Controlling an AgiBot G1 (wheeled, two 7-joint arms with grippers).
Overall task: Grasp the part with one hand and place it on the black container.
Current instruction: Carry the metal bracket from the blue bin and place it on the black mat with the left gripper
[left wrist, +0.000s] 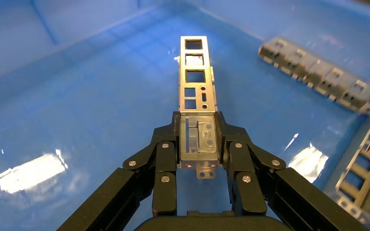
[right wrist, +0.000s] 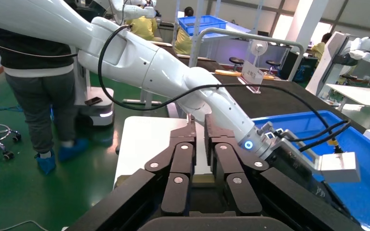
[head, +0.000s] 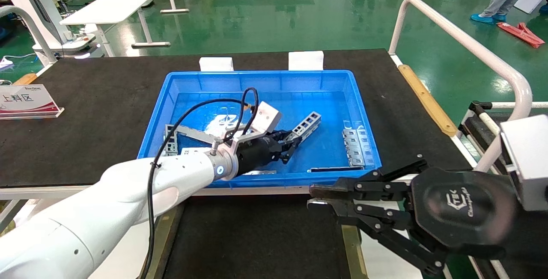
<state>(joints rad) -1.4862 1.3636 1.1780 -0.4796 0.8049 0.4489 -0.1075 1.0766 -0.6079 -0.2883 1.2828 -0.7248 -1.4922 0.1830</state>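
Observation:
My left gripper (head: 293,142) reaches into the blue bin and is shut on the part (head: 306,126), a slim grey ladder-like channel bar. In the left wrist view the fingers (left wrist: 226,137) clamp the bar's near end (left wrist: 198,139), and the rest of the bar (left wrist: 196,77) points away, low over the bin floor. The black container (head: 257,236) lies in front of the bin, nearest me, with olive-brass strips (head: 165,232) along its sides. My right gripper (head: 314,197) is parked over the container's right side, shut and empty.
The blue bin (head: 257,75) also holds wider grey slotted plates (head: 355,146) at its right, a flat strip (head: 336,169) at the front and more grey parts (head: 171,140) at the left. A sign (head: 25,101) stands far left. A white rail (head: 471,48) runs along the right.

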